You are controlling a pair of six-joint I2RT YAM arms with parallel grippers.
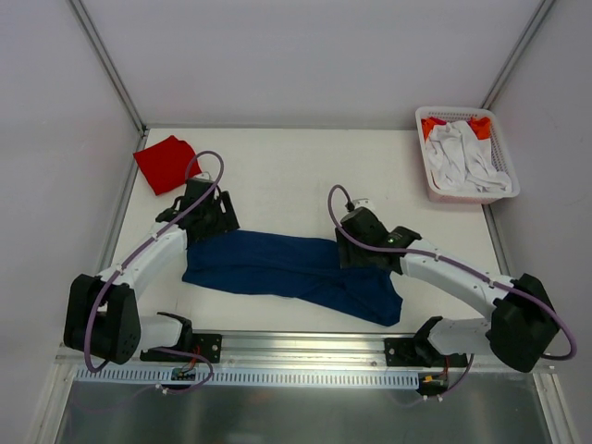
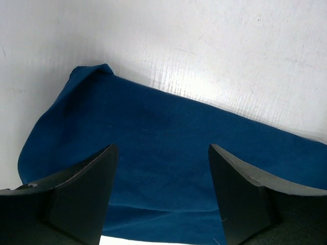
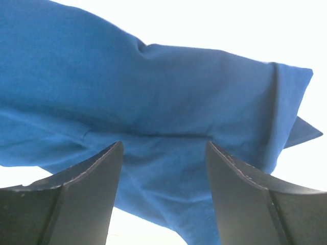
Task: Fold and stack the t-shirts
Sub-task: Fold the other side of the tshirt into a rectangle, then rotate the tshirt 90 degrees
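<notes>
Navy blue cloth t-shirt (image 1: 277,266): lies flat on the white table top (image 1: 296,166), gathered into a long, rumpled band. The band runs from the left arm across to the near right of the table, where it widens and ends close to the table's near edge.

Left gripper (image 1: 207,220): positioned over the left end of the navy shirt. In the left wrist view its two black fingers (image 2: 87,178) stand well apart, with blue cloth spread between and beyond them. The jaws are released and nothing is pinched.

Right gripper (image 1: 356,242): positioned over the far edge of the shirt, right of its middle. In the right wrist view the black fingers (image 3: 240,184) are spread wide, with creased blue cloth visible through the gap. The jaws are released and no cloth is clamped.

Bright red cloth t-shirt (image 1: 166,164): lies folded into a compact shape at the far left corner of the table, apart from the navy shirt and just beyond the left gripper.

White slatted plastic basket (image 1: 467,196): stands at the far right corner of the table. It holds crumpled white cloth (image 1: 460,155) with orange fabric (image 1: 480,126) at its far end.
</notes>
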